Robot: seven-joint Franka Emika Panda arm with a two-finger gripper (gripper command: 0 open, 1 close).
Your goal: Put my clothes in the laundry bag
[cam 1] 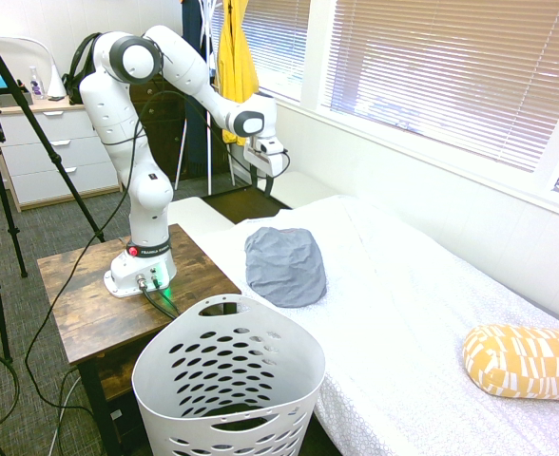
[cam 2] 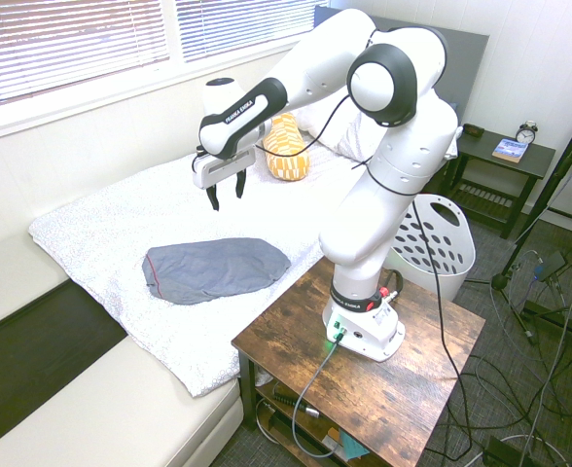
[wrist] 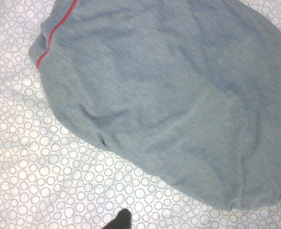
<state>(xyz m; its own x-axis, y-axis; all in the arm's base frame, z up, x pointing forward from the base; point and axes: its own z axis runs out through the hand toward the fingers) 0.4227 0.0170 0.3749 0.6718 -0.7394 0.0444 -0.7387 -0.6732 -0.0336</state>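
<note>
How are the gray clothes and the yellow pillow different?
The gray clothes are plain with a red line, but the yellow pillow is patterned with white. The gray clothes lie flat and wrinkled, while the yellow pillow is plump and round. Both are on the bed.

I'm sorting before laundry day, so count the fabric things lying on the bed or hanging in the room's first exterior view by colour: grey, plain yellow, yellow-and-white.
Grey: 1, the garment on the bed
Plain yellow: 1, the hanging garment
Yellow-and-white: 1, the pillow
Total: 3
</note>
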